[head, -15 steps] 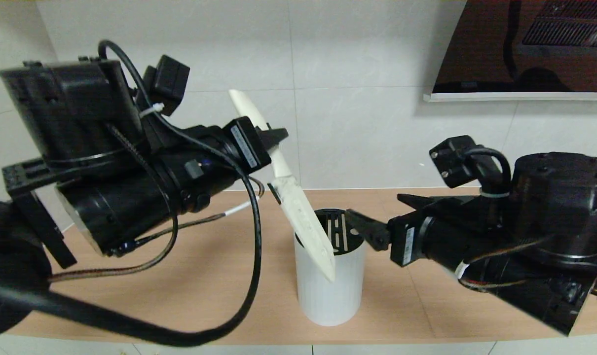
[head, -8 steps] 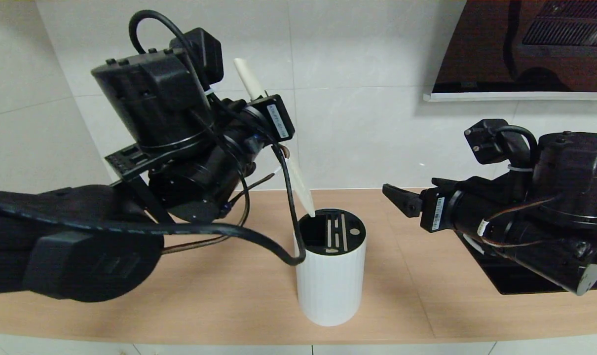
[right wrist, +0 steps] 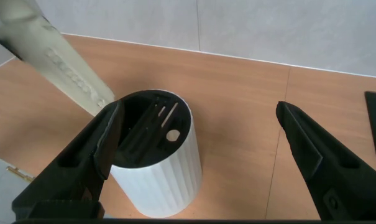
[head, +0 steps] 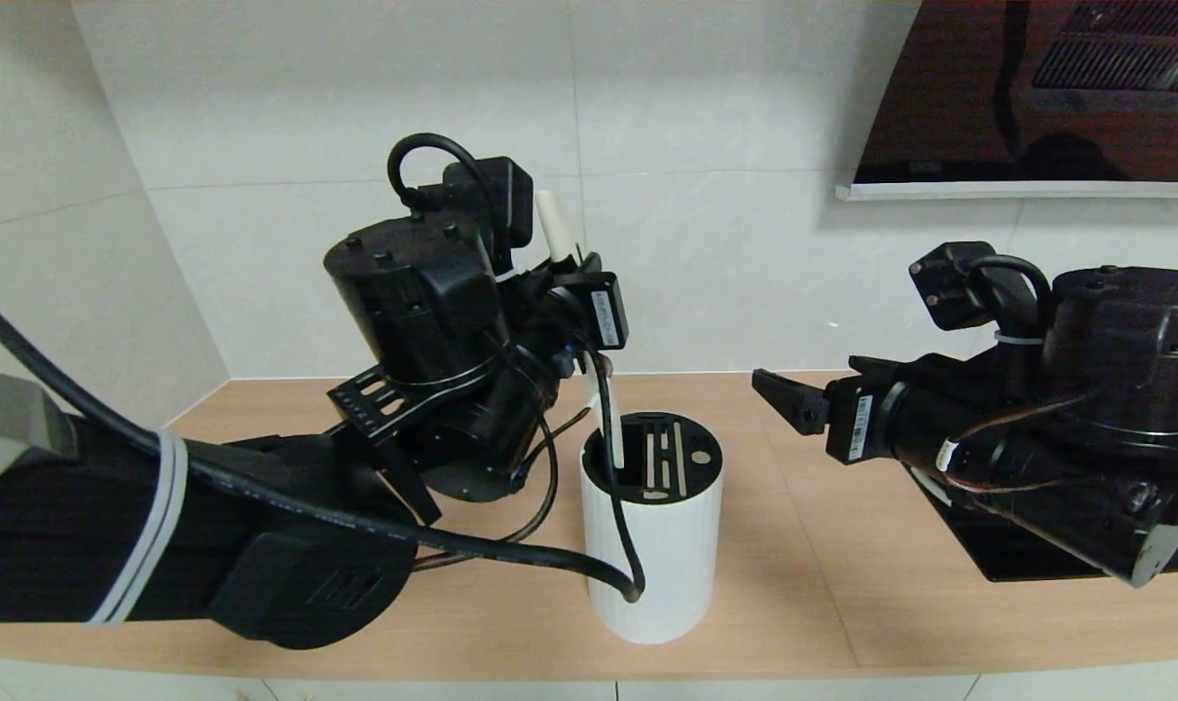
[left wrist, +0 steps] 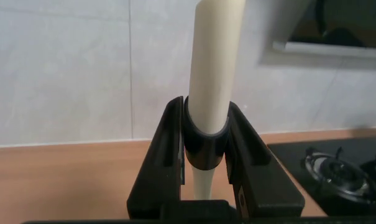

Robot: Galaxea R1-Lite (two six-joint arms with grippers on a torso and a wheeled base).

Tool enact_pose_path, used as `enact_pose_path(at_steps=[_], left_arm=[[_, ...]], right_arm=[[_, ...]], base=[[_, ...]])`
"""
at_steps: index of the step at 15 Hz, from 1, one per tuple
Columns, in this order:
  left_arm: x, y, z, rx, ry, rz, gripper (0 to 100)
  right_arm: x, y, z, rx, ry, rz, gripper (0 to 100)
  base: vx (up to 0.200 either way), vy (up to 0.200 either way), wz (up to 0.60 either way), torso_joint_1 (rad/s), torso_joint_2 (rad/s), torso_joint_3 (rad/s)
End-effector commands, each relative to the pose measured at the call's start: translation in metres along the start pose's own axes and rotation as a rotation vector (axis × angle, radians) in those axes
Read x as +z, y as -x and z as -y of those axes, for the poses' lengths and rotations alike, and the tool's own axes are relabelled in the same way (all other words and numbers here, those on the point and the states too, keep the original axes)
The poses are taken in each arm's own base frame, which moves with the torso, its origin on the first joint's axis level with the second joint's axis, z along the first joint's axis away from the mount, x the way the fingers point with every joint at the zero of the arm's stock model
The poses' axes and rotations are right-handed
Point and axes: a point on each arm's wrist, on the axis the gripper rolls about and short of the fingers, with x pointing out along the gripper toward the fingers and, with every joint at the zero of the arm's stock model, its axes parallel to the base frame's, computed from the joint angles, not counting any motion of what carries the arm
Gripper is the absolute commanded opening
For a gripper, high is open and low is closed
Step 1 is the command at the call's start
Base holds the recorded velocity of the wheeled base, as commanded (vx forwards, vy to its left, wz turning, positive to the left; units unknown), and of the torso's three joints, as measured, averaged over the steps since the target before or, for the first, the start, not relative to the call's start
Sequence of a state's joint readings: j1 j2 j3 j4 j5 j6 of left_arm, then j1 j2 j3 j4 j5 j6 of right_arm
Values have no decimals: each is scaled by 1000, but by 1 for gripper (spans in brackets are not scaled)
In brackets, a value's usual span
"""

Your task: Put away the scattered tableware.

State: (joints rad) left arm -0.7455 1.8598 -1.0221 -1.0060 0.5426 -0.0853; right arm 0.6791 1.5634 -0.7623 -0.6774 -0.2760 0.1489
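White knife point(head: 554, 226) is upright and slightly tilted, its handle clenched in the left gripper point(left wrist: 205, 143). Its blade points down, and the tip appears just inside the holder's mouth.

The wooden countertop point(head: 842, 604) carries the tall white cylindrical knife holder point(head: 652, 555) at about 6 o'clock in the head view, close to the counter's front edge. The left gripper sits at about 11 o'clock from the holder. The right gripper point(right wrist: 199, 112) is at 3 o'clock from it, with fingers spread wide, grasping nothing and touching nothing.

The holder's black top insert has a wide opening point(head: 628, 458) on its 9 o'clock side and narrow slots point(head: 665, 453) towards the middle. The blade is at the wide opening.

As I judge it, the biggest risk is tipping. The holder stands unsupported, so a tilted blade pressing on the rim or insert could topple it off the front edge. A lesser risk is the left arm's cable point(head: 620, 545), which hangs across the holder's front and could drag it. The smallest risk is letting go too high, so that the knife drops and chips.
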Motion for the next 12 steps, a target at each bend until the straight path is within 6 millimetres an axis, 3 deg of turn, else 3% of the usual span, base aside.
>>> enact_pose_path(at_steps=[1,12], left_arm=[[-9,-2,3,-1,-10,-20,0],[-63,-7,18,-1,-43,-135,0]], right_arm=[[-1,-1,0,0,1,-2,100],[-4,-3,0,-2,5,-15,100]], base=[[0,0,0,0,0,0],[0,0,0,0,0,0]])
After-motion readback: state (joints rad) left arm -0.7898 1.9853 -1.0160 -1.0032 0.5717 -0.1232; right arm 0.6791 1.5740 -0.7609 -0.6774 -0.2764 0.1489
